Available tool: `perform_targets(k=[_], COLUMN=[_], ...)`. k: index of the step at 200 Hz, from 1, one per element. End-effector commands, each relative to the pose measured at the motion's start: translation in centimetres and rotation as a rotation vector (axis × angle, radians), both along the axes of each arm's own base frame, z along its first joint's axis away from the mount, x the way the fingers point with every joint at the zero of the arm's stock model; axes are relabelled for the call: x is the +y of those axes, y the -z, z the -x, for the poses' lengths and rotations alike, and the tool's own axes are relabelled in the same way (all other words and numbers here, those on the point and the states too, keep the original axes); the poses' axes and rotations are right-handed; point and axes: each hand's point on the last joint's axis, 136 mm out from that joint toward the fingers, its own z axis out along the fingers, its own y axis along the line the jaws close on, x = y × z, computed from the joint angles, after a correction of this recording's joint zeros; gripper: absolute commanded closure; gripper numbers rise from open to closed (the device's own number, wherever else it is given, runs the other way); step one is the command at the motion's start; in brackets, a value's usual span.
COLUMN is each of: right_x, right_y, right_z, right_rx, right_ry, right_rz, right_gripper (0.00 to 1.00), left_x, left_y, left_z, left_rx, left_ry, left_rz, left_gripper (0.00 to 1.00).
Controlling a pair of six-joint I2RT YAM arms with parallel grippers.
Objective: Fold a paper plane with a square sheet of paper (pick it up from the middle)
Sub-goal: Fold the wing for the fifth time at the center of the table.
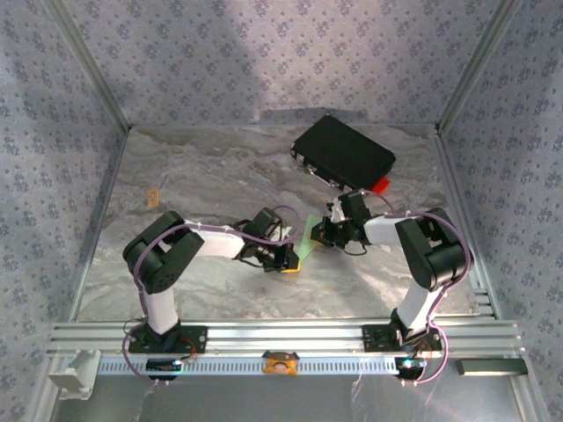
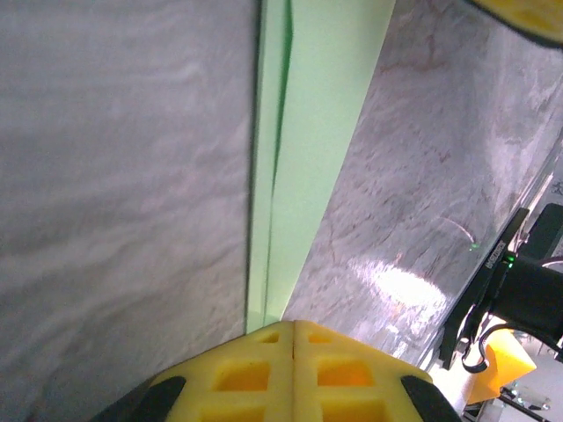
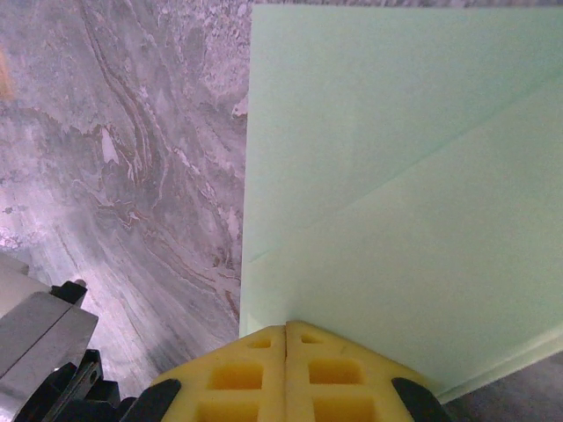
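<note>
One sheet (image 3: 396, 176), one case (image 1: 343, 151), two pincers (image 2: 293, 330) (image 3: 287, 330)

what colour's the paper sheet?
The square sheet of paper is plain pale green, unpatterned; the right wrist view shows it best.

The square sheet of paper (image 1: 306, 239), thin, pale green and unmarked, sits nearer the arms than the black case (image 1: 343, 152) and slightly to its left, folded into overlapping layers with a diagonal crease and pinched by the right gripper (image 3: 287, 330) while the shut left gripper presses along the fold.
</note>
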Motion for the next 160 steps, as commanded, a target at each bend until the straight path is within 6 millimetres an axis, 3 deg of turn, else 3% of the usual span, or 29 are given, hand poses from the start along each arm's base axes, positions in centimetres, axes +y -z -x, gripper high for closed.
perform_targets(k=[1,51,72,124,160], right_x=[-2.1,-1.9,-1.9,-1.8,-1.8], right_y=[2.5,2.2,2.2,1.9,1.8], right_z=[1.0,0.9,0.9,0.9,0.7], right_rx=[0.063,0.056,0.056,0.051,0.049], right_ry=[0.037,0.034,0.032,0.029,0.033], right_rz=[0.093,0.084,0.081,0.072,0.07], right_gripper=[0.95,0.95,0.95,0.94,0.94], left_x=[1.7,0.0,-0.4,-3.3,-4.2], left_y=[0.6,-5.0,-6.1,-5.7,-4.1], left_z=[1.4,-0.3,-1.9,-5.8,-6.2], left_rx=[0.04,-0.089,-0.095,-0.084,-0.054], left_ry=[-0.009,0.017,0.011,0.007,0.019], left_rz=[-0.052,0.085,0.128,0.151,0.126], left_gripper=[0.97,0.97,0.97,0.94,0.95])
